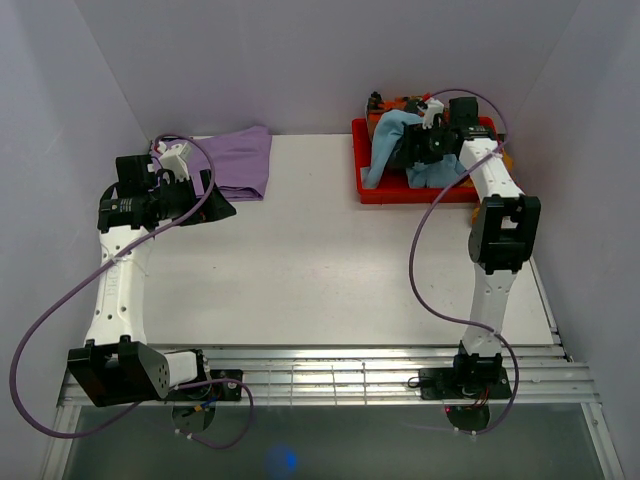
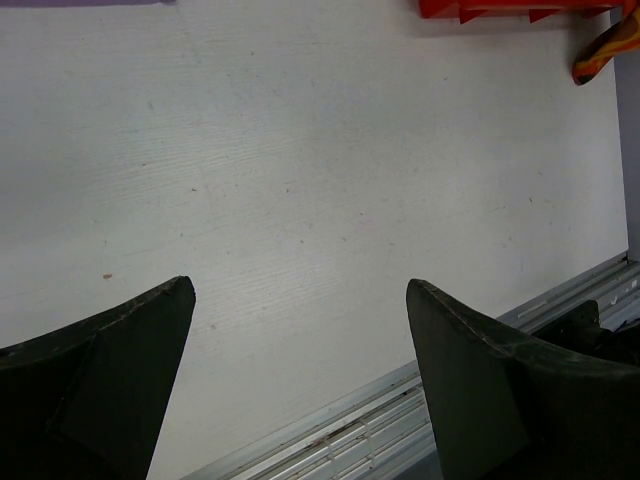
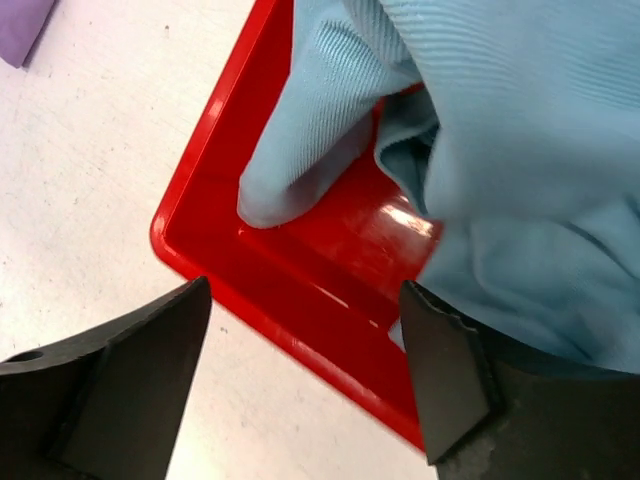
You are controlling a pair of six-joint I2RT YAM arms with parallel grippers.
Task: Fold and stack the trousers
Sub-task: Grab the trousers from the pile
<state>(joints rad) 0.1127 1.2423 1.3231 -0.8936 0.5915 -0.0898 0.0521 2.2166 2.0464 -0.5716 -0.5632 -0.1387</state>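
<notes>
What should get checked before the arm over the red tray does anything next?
1. Right gripper open: ok.
2. Blue trousers gripped: not ok; they lie in the red tray, not yet held.
3. Left gripper open and empty: ok.
4. Table bare in the middle for folding: ok.
5. Lilac trousers out of the way at the far left: ok.
6. Patterned trousers free of the blue pair: cannot tell.
</notes>
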